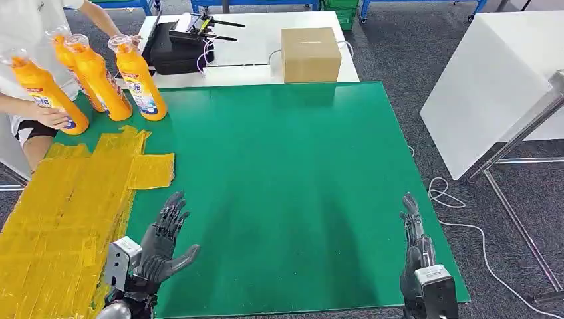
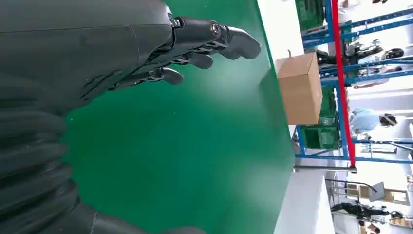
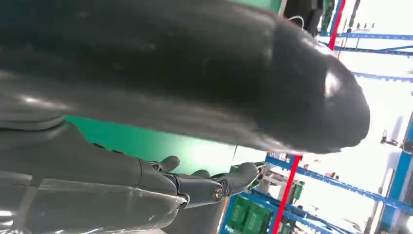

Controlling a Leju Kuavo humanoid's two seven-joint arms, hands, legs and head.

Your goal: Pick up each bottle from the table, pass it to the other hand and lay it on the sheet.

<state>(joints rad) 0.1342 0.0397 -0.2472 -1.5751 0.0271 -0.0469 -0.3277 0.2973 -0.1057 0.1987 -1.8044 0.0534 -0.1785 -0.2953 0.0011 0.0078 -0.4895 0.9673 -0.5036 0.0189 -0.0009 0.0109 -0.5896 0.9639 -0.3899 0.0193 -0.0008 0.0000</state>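
Observation:
Several orange bottles stand at the far left of the green table: one nearest the middle, one beside it, and one held at its base by a person's hand. A yellow sheet covers the table's left side. My left hand hovers open near the front edge, just right of the sheet, fingers spread and empty; its fingers show over bare green mat. My right hand is open at the front right edge, fingers straight; its fingers hold nothing.
A cardboard box and a black case with cables sit on the white table behind. A person stands at the far left. A white table stands to the right, with cables on the floor.

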